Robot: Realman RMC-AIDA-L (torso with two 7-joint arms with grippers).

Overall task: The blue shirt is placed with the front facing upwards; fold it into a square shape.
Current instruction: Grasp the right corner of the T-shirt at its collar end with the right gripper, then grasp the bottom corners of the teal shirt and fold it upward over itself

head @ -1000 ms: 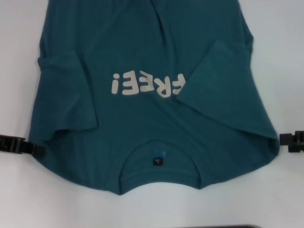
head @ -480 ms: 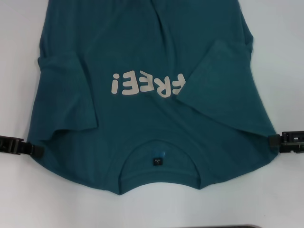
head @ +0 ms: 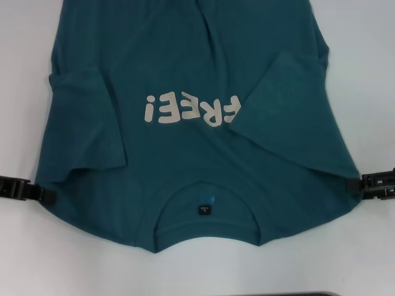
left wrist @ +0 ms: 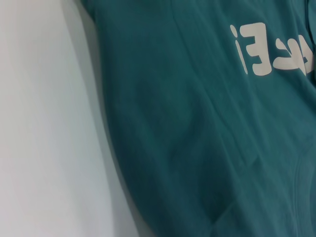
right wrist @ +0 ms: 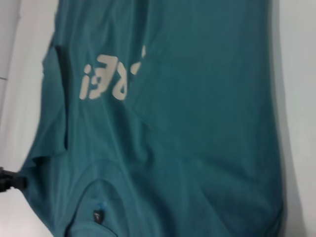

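Note:
The blue shirt (head: 185, 61) lies flat on the white table, front up, with white "FREE!" lettering (head: 191, 110) on its chest. Its collar (head: 207, 216), with a small dark label (head: 204, 210) inside, is nearest to me. Both sleeves are folded in over the body. My left gripper (head: 48, 196) rests low at the shirt's left shoulder edge and also shows in the right wrist view (right wrist: 12, 181). At the right shoulder edge is my right gripper (head: 350, 185), touching the cloth. The wrist views show the shirt (left wrist: 197, 123) (right wrist: 197, 123) close up.
The white table (head: 370, 61) shows bare on both sides of the shirt and along the near edge. A thin dark strip (head: 290, 294) lies at the very front of the head view.
My right gripper has moved inward from the right, reaching the shirt's shoulder edge. The left gripper and the shirt have stayed put.

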